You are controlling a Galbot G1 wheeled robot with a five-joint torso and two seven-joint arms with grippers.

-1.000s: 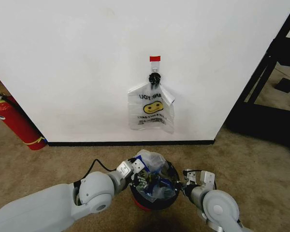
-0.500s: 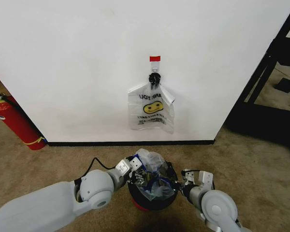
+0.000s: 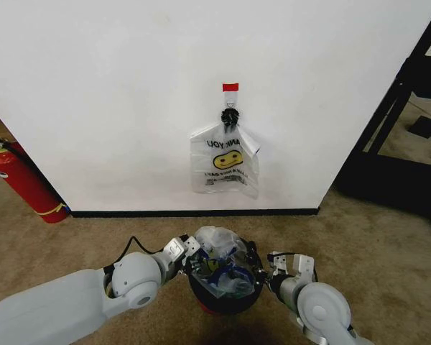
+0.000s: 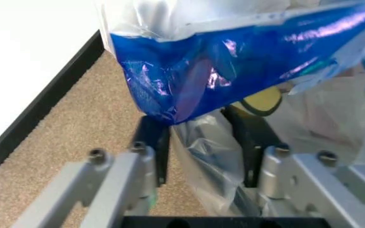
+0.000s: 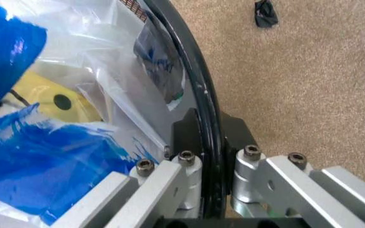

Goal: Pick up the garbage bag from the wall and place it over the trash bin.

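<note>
So the thin see-through smiley garbage bag (image 3: 219, 267) is sitting in the small black wire-mesh trash bin (image 3: 201, 290). Left gripper (image 4: 198, 142) is closing on bag plastic, right gripper (image 5: 205, 137) is clamping the rim. Next up, I'd guess: stretching it over the rim.

We see our 2 arms close in on the trash bin (image 3: 226, 302) from both sides, so its sides are blocked. The garbage bag (image 3: 219, 262) fills its mouth. The carpet (image 3: 373, 237) to the right lies open. A fire extinguisher (image 3: 25, 183) stands far left by the wall (image 3: 115, 100).
</note>
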